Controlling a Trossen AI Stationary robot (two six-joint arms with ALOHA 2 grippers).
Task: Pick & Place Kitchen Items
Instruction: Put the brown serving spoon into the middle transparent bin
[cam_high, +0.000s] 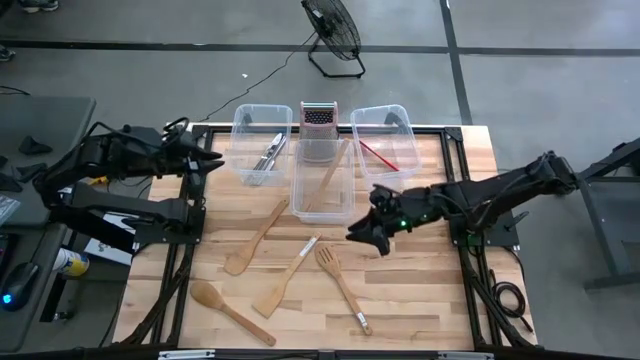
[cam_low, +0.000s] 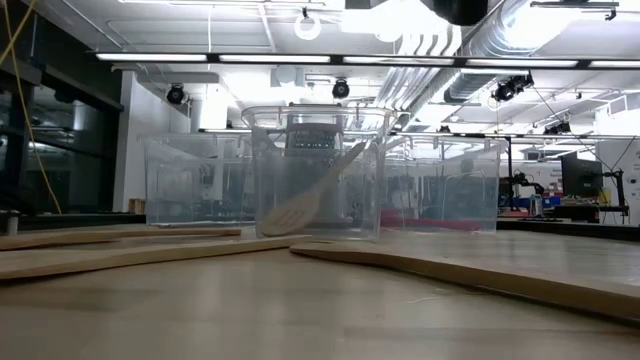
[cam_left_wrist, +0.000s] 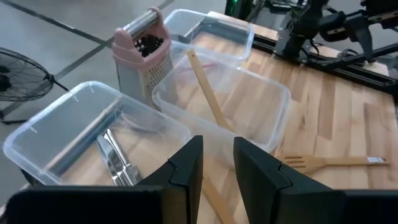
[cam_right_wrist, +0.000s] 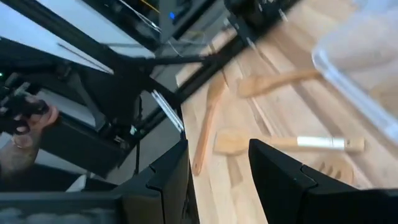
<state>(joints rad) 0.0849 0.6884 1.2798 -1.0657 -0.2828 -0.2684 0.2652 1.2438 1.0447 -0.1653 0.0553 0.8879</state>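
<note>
Four pale wooden utensils (cam_high: 290, 272) lie flat mid-table. One wooden spoon (cam_high: 328, 175) leans in the middle bin; metal cutlery (cam_high: 270, 153) and a red-headed spatula (cam_high: 378, 154) lie in the outer bins.

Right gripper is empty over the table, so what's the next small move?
Probably lower the right gripper, open with nothing between its fingers, onto the wooden fork lying loose just in front of it. The left gripper waits by the left bin.
</note>
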